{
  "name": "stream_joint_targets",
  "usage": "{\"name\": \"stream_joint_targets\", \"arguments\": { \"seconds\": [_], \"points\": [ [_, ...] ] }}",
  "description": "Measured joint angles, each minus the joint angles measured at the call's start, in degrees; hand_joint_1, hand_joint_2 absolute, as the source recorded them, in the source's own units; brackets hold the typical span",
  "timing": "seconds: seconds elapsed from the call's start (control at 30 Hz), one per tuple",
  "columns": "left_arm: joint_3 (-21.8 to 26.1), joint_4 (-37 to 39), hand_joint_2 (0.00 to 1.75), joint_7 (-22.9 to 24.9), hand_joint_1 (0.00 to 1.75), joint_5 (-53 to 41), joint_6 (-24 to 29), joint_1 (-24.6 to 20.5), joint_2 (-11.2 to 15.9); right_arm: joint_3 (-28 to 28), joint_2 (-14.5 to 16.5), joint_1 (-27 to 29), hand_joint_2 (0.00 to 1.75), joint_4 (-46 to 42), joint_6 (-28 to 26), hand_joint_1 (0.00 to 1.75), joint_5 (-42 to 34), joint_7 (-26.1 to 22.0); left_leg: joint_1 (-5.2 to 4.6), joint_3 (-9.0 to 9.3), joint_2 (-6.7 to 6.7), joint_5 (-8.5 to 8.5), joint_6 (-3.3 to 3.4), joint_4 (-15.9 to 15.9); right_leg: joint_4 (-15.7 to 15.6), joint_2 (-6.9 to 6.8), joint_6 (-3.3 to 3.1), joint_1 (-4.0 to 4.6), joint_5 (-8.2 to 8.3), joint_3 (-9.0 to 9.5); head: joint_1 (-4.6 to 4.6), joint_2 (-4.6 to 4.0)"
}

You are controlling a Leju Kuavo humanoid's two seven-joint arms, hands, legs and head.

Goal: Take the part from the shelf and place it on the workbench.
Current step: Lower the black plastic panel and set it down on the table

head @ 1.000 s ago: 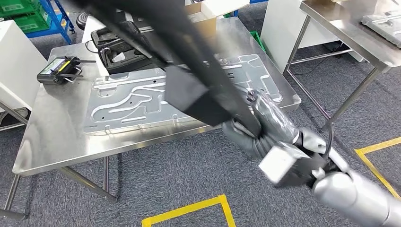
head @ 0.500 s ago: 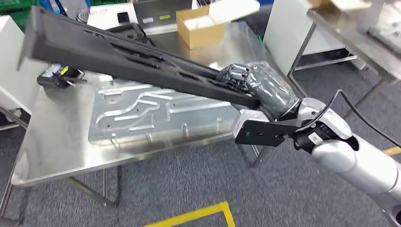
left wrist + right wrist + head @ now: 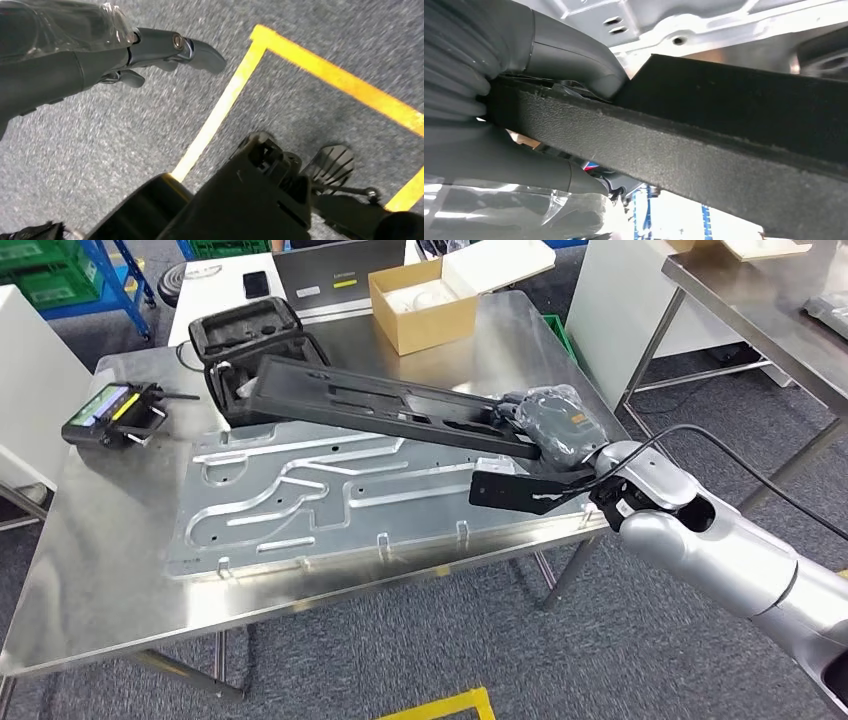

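The right robot hand (image 3: pixel 553 427) grips one end of the long black part (image 3: pixel 385 412), held over the embossed metal panel (image 3: pixel 330 495) on the counter (image 3: pixel 90 550); the left robot hand (image 3: pixel 100 52) hangs released.

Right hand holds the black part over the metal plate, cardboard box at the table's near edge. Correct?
Not quite. The cardboard box sits at the table's far edge, per the head view. The right hand does hold the black part over the metal plate.

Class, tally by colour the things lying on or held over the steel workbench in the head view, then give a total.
Black: 3 – long part held by the right hand, open case, handheld controller
Silver: 1 – metal panel
Brown: 1 – cardboard box
Total: 5
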Motion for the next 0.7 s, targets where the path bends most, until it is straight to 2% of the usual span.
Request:
{"name": "stream_joint_targets", "arguments": {
  "seconds": [0.03, 0.1, 0.13, 0.17, 0.2, 0.27, 0.3, 0.33, 0.4, 0.47, 0.5, 0.53, 0.6, 0.63, 0.67, 0.7],
  "points": [
    [-0.09, 0.0, 1.75, 0.06, 0.0, -0.08, -0.05, -0.16, -0.02, 0.27, 0.02, -0.09, 1.75, 0.9, 0.21, 1.75, 0.49, -0.02, 0.11, -2.35, 0.1, -0.8, -0.36, 3.76, -0.02, 0.0, -0.22, -0.02, -0.36, 0.28, -0.01, 0.0],
    [-0.18, 0.0, 1.75, 0.18, 0.0, -0.17, -0.14, -0.57, -0.07, 1.08, 0.09, -0.09, 1.75, 2.75, 0.84, 1.75, 1.34, -0.04, 0.24, -7.54, 0.26, -3.72, -0.93, 11.0, -0.02, -0.01, -0.41, 0.03, -1.2, 1.04, -0.02, 0.01],
    [-0.19, 0.0, 1.75, 0.23, 0.0, -0.21, -0.18, -0.78, -0.1, 1.56, 0.14, -0.04, 1.75, 3.65, 1.15, 1.75, 1.7, -0.05, 0.25, -9.3, 0.31, -4.75, -1.01, 12.72, -0.02, -0.01, -0.43, 0.09, -1.69, 1.58, -0.02, 0.01],
    [-0.21, 0.0, 1.75, 0.29, 0.0, -0.27, -0.23, -0.97, -0.14, 2.03, 0.22, -0.01, 1.75, 4.51, 1.41, 1.75, 2.01, -0.06, 0.21, -10.14, 0.35, -4.66, -0.91, 12.52, -0.02, 0.01, -0.44, 0.17, -2.2, 2.23, -0.02, 0.02],
    [-0.24, 0.0, 1.75, 0.36, 0.0, -0.38, -0.34, -1.08, -0.18, 2.43, 0.33, -0.01, 1.75, 5.29, 1.65, 1.75, 2.3, -0.09, 0.13, -9.99, 0.37, -3.12, -0.63, 10.25, -0.03, 0.03, -0.44, 0.29, -2.69, 2.96, -0.02, 0.01],
    [-0.38, 0.0, 1.75, 0.45, 0.0, -0.61, -0.61, -1.07, -0.2, 3.08, 0.68, -0.2, 1.75, 6.76, 2.15, 1.75, 3.04, -0.13, -0.26, -8.0, 0.35, 3.02, 0.48, 2.03, -0.08, 0.11, -0.38, 0.48, -3.54, 4.32, -0.02, 0.01],
    [-0.49, 0.0, 1.75, 0.48, 0.0, -0.73, -0.74, -1.05, -0.19, 3.4, 0.93, -0.34, 1.75, 7.56, 2.48, 1.75, 3.51, -0.13, -0.52, -7.08, 0.38, 5.44, 1.04, -1.51, -0.21, 0.18, -0.29, 0.54, -3.82, 4.79, -0.01, 0.01],
    [-0.58, 0.0, 1.75, 0.48, 0.0, -0.83, -0.83, -1.02, -0.19, 3.77, 1.21, -0.46, 1.75, 8.41, 2.84, 1.75, 4.04, -0.08, -0.78, -6.44, 0.38, 7.04, 1.49, -3.71, -0.35, 0.24, -0.09, 0.53, -4.08, 5.05, -0.02, 0.01],
    [-0.74, -0.01, 1.75, 0.45, 0.0, -1.07, -0.89, -1.09, -0.22, 4.62, 1.78, -0.62, 1.75, 10.03, 3.57, 1.75, 5.24, 0.0, -1.13, -5.96, 0.36, 7.42, 1.91, -4.78, -0.74, 0.3, 0.48, 0.48, -4.38, 5.27, -0.01, 0.02],
    [-0.97, -0.01, 1.75, 0.43, 0.0, -1.44, -0.9, -1.23, -0.32, 5.33, 2.24, -0.78, 1.75, 11.39, 4.11, 1.75, 6.66, 0.03, -0.85, -5.17, 0.24, 7.71, 2.21, -5.66, -0.45, 0.19, 1.0, 0.43, -5.07, 5.29, 0.04, 0.01],
    [-1.11, -0.01, 1.75, 0.44, 0.0, -1.66, -0.89, -1.26, -0.37, 5.62, 2.42, -1.03, 1.31, 12.04, 4.34, 1.31, 7.46, 0.03, -0.64, -4.7, 0.22, 7.78, 2.4, -6.16, 0.97, 0.17, 1.18, 0.44, -5.91, 4.69, 0.06, 0.01],
    [-1.25, -0.01, 1.75, 0.44, 0.0, -1.9, -0.89, -1.26, -0.42, 5.88, 2.57, -1.26, 0.87, 12.69, 4.59, 0.87, 8.28, 0.04, -0.46, -4.26, 0.2, 7.76, 2.58, -6.55, 3.74, 0.15, 1.27, 0.42, -7.23, 3.31, 0.08, 0.01],
    [-1.5, -0.01, 1.75, 0.45, 0.0, -2.38, -0.9, -1.23, -0.5, 6.61, 2.9, -1.59, 0.0, 14.04, 5.0, 0.0, 9.57, 0.05, -0.47, -3.79, 0.16, 7.4, 2.89, -6.63, 11.7, 0.19, 1.5, 0.4, -9.95, -1.25, 0.1, 0.02],
    [-1.63, -0.01, 1.75, 0.45, 0.0, -2.69, -0.91, -1.23, -0.56, 7.03, 3.13, -1.59, 0.0, 14.73, 5.12, 0.0, 10.07, 0.04, -0.45, -3.57, 0.12, 7.16, 2.94, -6.6, 14.69, 0.2, 1.65, 0.34, -10.41, -3.34, 0.1, 0.02],
    [-1.79, -0.01, 1.75, 0.48, 0.0, -2.99, -0.92, -1.23, -0.62, 7.45, 3.38, -1.59, 0.0, 15.37, 5.15, 0.0, 10.5, -0.02, -0.42, -3.3, 0.05, 6.88, 2.9, -6.56, 15.67, 0.19, 1.82, 0.24, -9.73, -4.52, 0.11, 0.02],
    [-1.95, -0.01, 1.75, 0.48, 0.0, -3.2, -0.9, -1.24, -0.68, 7.81, 3.66, -1.69, 0.0, 15.95, 5.15, 0.0, 10.92, -0.14, -0.36, -2.94, -0.02, 6.53, 2.77, -6.46, 14.24, 0.16, 2.0, 0.08, -7.9, -4.48, 0.11, 0.02]
  ]
}}
